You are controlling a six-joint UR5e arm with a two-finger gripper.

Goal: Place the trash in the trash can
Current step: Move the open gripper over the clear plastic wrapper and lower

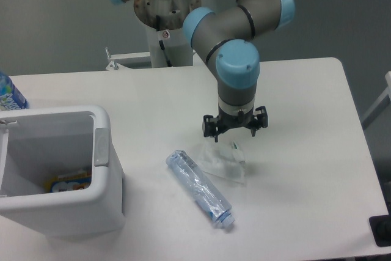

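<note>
The wrapper is lying crumpled on the table, near its middle, with the crushed bottle lying slantwise just beside it on the left and nearer side. Both are loose on the tabletop and well apart from the bin, which is standing open-topped at the near left corner with some coloured packaging showing inside.

The gripper is hanging well above the far edge of the wrapper, fingers pointing down and spread wide with nothing between them. That stance suggests it is lining up for a top-down pinch on the wrapper, the closer of the two items. The wrapper is sitting slightly nearer than the jaw gap, so a small shift toward the near side is probably needed before descending. Whether the fingertips are touching the wrapper is hard to tell.

A labelled bottle is standing at the far left edge, behind the bin.
</note>
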